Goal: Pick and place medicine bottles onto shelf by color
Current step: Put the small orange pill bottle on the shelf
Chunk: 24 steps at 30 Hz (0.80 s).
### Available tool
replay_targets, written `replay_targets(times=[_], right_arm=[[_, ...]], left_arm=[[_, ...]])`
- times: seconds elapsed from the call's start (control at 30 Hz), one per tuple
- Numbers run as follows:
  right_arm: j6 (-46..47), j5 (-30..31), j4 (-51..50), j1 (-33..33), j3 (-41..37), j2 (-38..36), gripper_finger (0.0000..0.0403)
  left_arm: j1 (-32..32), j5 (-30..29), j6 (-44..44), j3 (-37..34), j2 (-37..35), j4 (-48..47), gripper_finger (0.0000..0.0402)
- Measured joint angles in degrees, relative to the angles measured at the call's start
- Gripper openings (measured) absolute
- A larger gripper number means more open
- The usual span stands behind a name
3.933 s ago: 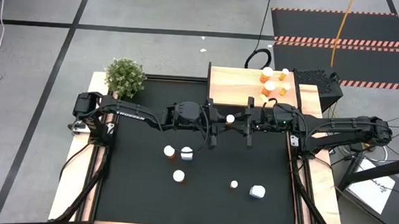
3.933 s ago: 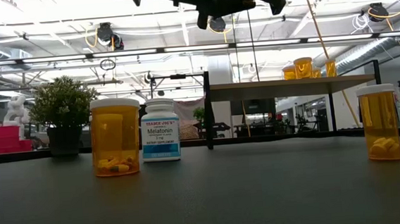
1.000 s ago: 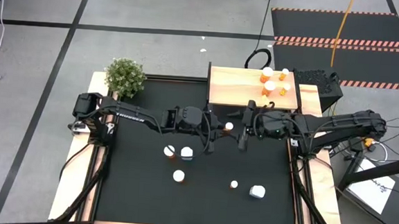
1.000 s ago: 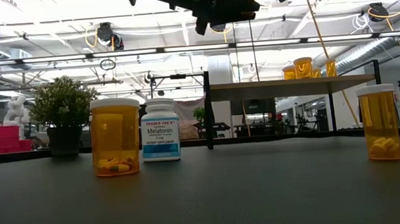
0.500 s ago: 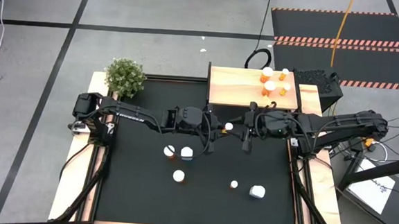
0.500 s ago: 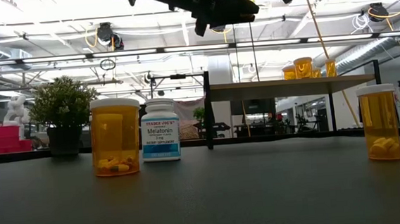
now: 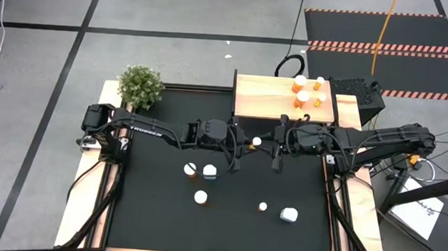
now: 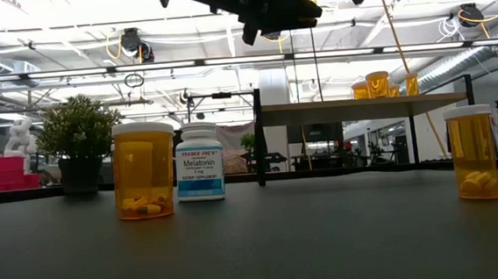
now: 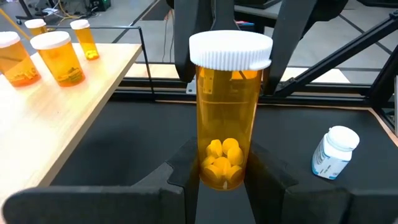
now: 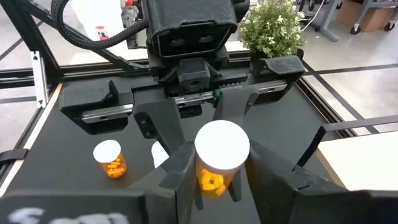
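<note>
Holding an amber pill bottle (image 9: 230,124) upright, the left gripper (image 9: 224,183) has its two fingers (image 9: 177,180) clamped on the lower body, with yellow tablets showing just above the grip. I see it raised over the middle of the black mat (image 7: 156,222), the white cap (image 7: 256,141) lying just ahead of the left fingertips.

The right gripper (image 10: 217,171) faces it from the opposite side. Its fingers (image 10: 180,168) stand close on either side of the cap end of the same bottle, but I cannot tell whether they press on it or merely flank it.

Off to one side of the left fingers lies the light-wood shelf (image 9: 43,130), carrying a group of amber bottles (image 9: 57,59) well apart from the held one. To the other side of those fingers, down on the mat, a white bottle with a bluish label (image 9: 333,152) stands upright.

Below both grippers, a wide amber bottle (image 8: 144,169) stands just beside a white Melatonin bottle (image 8: 199,160), and another amber bottle (image 8: 472,152) stands well apart from them. A potted plant (image 7: 141,85) sits beyond the left arm's base.
</note>
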State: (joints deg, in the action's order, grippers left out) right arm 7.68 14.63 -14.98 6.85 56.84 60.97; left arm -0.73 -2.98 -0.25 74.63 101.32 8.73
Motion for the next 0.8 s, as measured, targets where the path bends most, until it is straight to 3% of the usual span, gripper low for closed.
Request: replay_targets(times=[0.8], right_arm=[[0.13,-2.49,0.55,-0.02,0.00,0.40,0.0148]], left_arm=[[-0.02,0.11,0.09,0.00,0.00,-0.04,0.0102]])
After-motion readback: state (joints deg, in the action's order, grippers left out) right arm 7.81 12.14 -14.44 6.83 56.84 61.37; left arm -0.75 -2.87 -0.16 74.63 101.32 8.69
